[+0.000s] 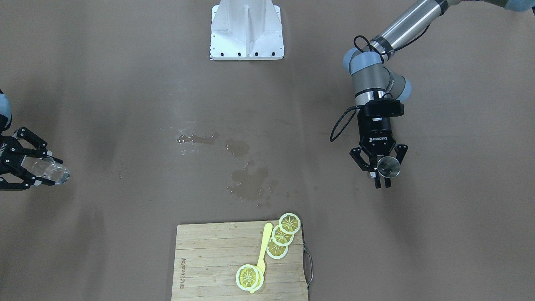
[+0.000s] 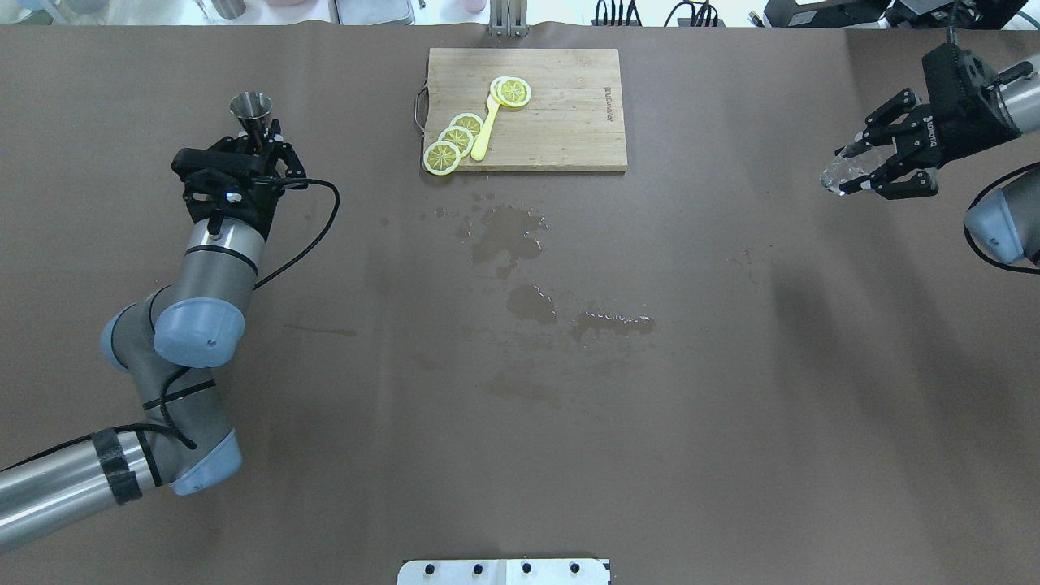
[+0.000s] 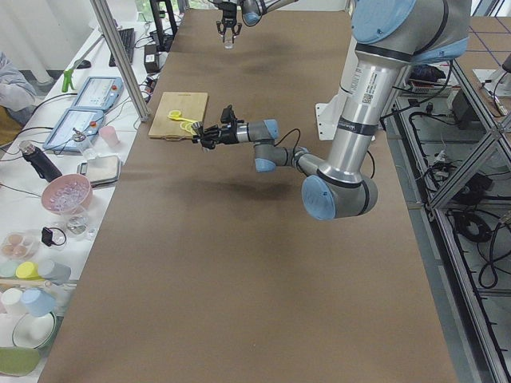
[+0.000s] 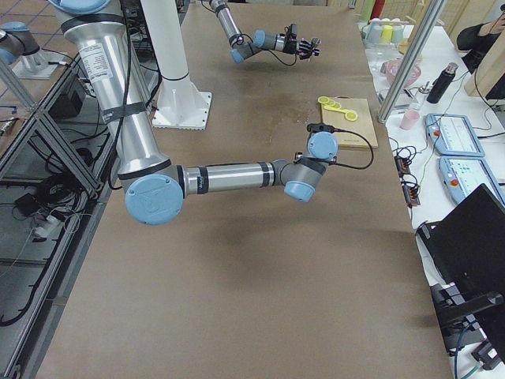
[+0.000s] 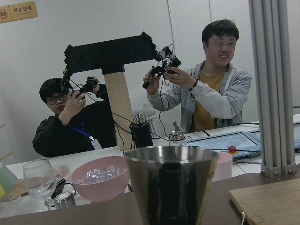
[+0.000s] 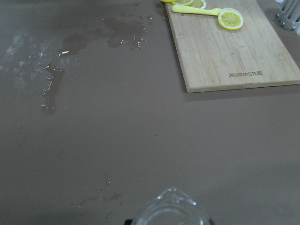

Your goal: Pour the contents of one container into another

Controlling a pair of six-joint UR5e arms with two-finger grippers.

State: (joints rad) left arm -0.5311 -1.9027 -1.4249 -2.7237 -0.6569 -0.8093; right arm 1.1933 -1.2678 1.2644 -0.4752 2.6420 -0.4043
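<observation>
The small grey steel jigger (image 2: 251, 108) stands upright above the table's far left, with my left gripper (image 2: 258, 143) shut on its lower part. The front-facing view shows the jigger (image 1: 389, 166) and the left gripper (image 1: 383, 176) on its right side. In the left wrist view the jigger's cup (image 5: 171, 183) fills the lower middle. My right gripper (image 2: 850, 171) is shut on the small clear glass cup (image 2: 837, 173), held tilted above the table's right edge. The cup (image 1: 56, 172) sits in the right gripper (image 1: 49, 172); its base shows in the right wrist view.
A wooden cutting board (image 2: 561, 130) with lemon slices (image 2: 455, 142) and a yellow utensil (image 2: 485, 130) lies at the far middle. Wet patches (image 2: 508, 236) spread across the table's centre. The white robot base (image 1: 246, 31) stands at the near edge. Operators sit beyond the far edge.
</observation>
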